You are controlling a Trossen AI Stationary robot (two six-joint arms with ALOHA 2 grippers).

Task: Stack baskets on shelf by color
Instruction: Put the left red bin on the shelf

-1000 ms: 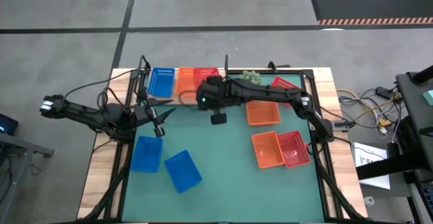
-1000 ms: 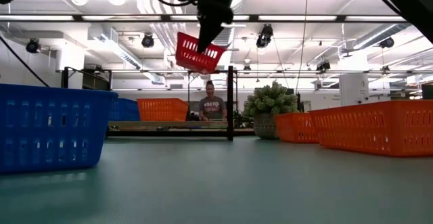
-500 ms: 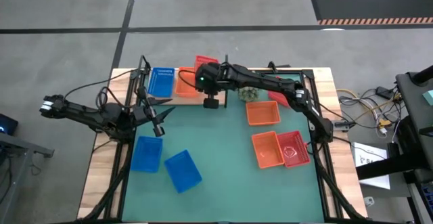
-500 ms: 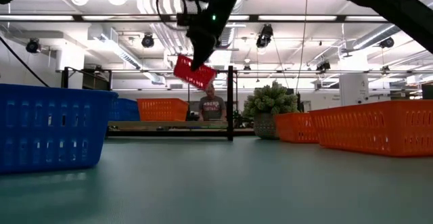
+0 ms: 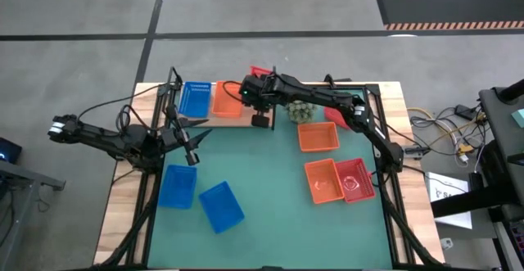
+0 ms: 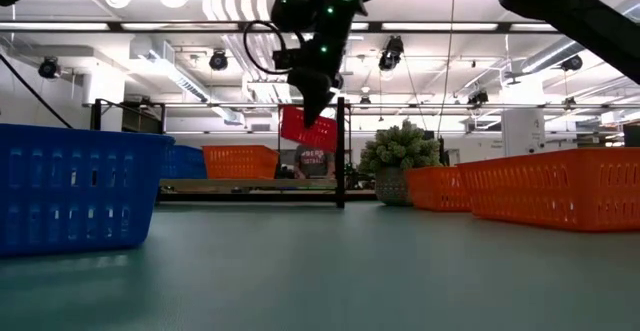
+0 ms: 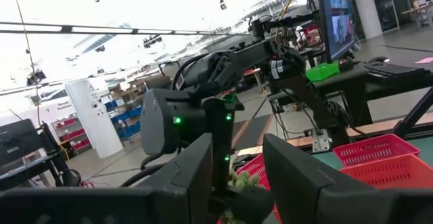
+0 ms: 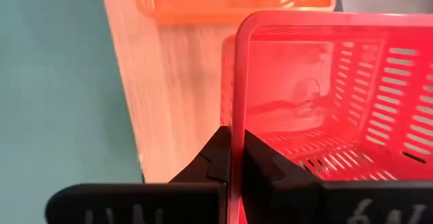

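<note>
Red basket [image 8: 318, 102] lower, over shelf [image 8: 172, 102], rim in right end effector [image 8: 233, 158], seemingly half-hidden

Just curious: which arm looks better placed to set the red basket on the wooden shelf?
The right. Its gripper already grips the red perforated plastic basket above the light wooden shelf; the left gripper is empty, farther off.
</note>
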